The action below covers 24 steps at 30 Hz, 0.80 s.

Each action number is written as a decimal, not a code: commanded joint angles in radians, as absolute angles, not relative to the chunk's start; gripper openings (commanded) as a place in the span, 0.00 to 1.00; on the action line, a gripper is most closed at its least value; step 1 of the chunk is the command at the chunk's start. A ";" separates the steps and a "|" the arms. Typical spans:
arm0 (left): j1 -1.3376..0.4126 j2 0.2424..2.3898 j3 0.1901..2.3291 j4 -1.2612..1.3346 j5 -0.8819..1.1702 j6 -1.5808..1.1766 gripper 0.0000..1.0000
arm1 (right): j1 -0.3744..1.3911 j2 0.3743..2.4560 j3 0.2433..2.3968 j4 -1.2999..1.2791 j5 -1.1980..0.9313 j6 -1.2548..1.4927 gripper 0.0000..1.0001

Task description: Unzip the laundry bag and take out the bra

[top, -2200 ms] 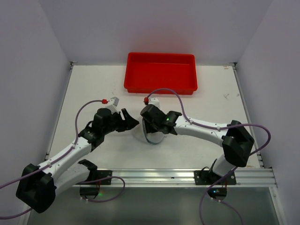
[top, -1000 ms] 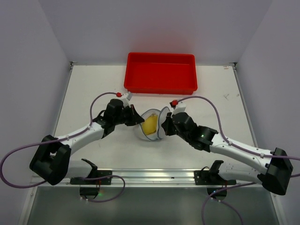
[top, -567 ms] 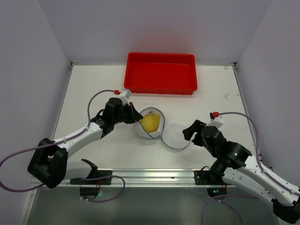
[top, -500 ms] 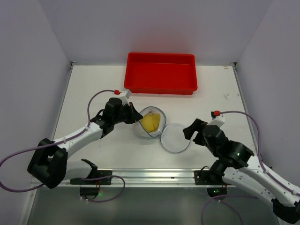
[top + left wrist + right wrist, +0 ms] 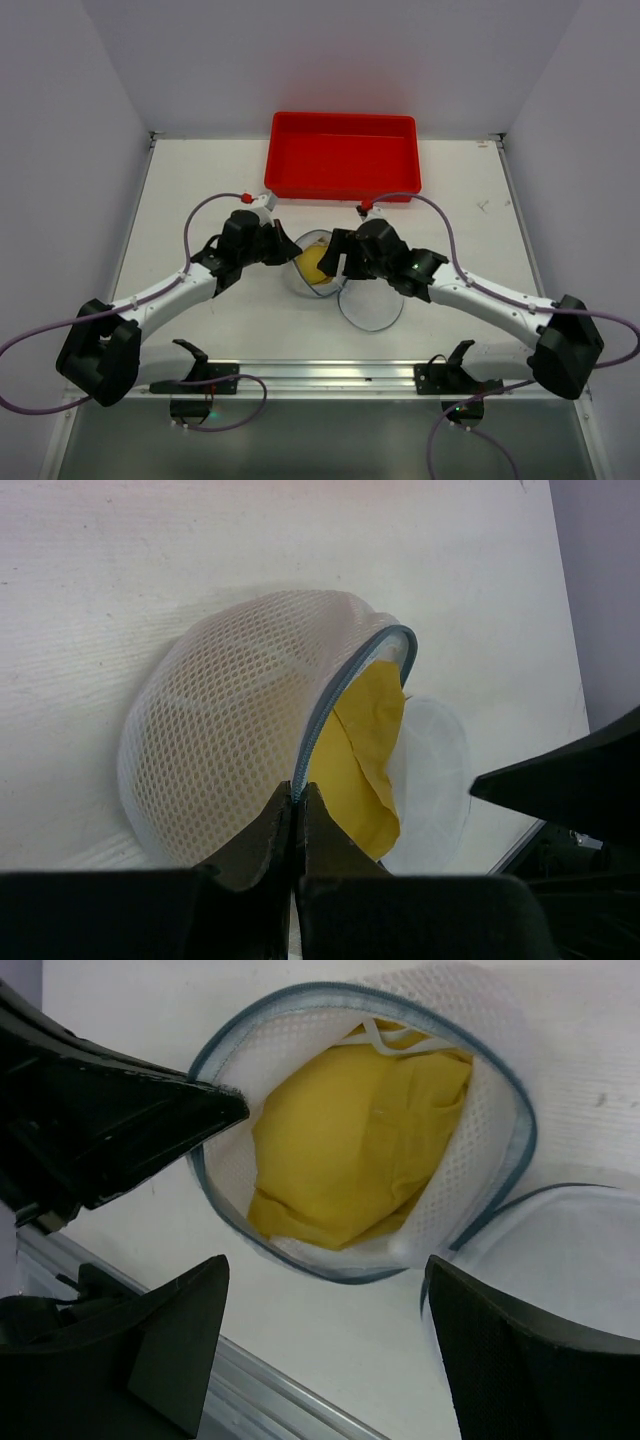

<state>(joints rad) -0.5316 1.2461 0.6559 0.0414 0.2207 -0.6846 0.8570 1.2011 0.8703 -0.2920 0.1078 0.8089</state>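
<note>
Right gripper [image 5: 340, 262] back at frame centre, jaws wide over bra [image 5: 350, 1150]; left gripper [image 5: 297, 802] clamped on laundry bag [image 5: 220, 720] rim

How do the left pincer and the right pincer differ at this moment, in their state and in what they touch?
The left pincer is shut on the zipper rim of the laundry bag; the right pincer is open and holds nothing. The left pincer grips the bag from its side, while the right pincer faces its opening, where the yellow bra lies. Both are black and close to the bag.
</note>
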 commanded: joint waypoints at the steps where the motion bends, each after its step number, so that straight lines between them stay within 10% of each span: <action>1: -0.535 1.220 0.647 0.058 0.196 -0.676 0.00 | 0.857 1.276 0.873 -0.115 0.028 0.891 0.81; 24: -0.534 1.215 0.638 0.064 0.230 -0.672 0.00 | 0.810 1.592 0.870 0.003 0.019 1.026 0.76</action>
<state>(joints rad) -0.5316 1.2350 0.6556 0.0360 0.2146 -0.6857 0.8272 1.5589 0.8612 -0.0395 0.0105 1.0119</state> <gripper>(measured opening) 0.019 0.779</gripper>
